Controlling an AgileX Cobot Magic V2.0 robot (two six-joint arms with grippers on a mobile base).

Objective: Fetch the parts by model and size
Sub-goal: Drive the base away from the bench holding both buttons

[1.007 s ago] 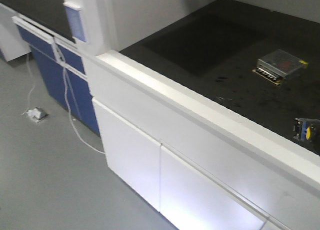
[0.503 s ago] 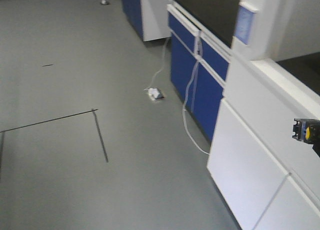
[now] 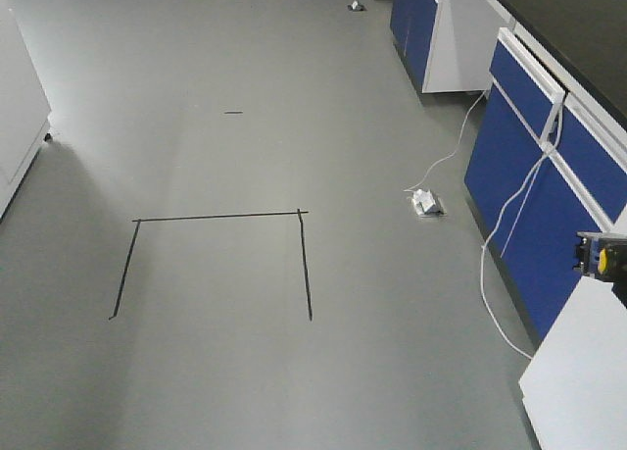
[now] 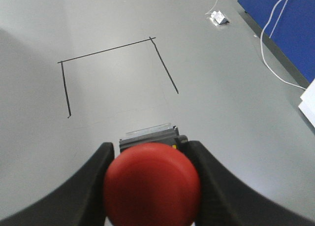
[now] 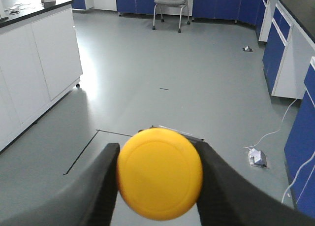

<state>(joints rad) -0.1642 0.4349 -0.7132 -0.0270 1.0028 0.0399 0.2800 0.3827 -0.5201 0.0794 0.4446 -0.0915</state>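
**Both push-buttons held in my grippers**

The red-capped switch (image 4: 151, 182) sits clamped between the fingers of my left gripper (image 4: 150, 152), above a grey floor (image 4: 221, 113) marked with black tape lines (image 4: 113, 51). The yellow-capped switch (image 5: 160, 173) is pinched the same way in my right gripper (image 5: 158, 149). Blue cabinets (image 5: 301, 147) line the floor's right edge.

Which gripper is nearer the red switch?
Left. The left gripper is shut on the red switch itself; the right gripper holds the yellow switch, with no red one in its view.
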